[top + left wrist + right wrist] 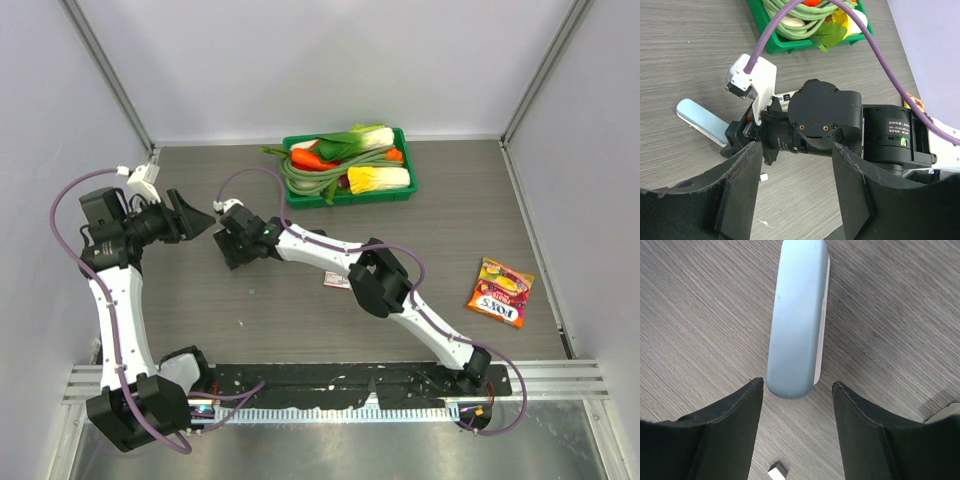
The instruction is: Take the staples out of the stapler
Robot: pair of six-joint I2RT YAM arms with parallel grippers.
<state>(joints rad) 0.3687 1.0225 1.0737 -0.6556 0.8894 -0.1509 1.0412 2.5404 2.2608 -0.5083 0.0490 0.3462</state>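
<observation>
Two grippers, both released: right gripper [797, 388] has its jaws spread with nothing pinched, poised at the near tip of the stapler [796, 315], which lies flat and closed on the bench [700, 315], left of centre in the top view. Left gripper [796, 148] is also unclenched and empty, pointed at the right wrist, close by. No staples visible; one tiny pale bit [777, 471] sits near the fingers, can't tell what. Risks: an off-centre close skids the slim stapler away; crowded arms may bump.
</observation>
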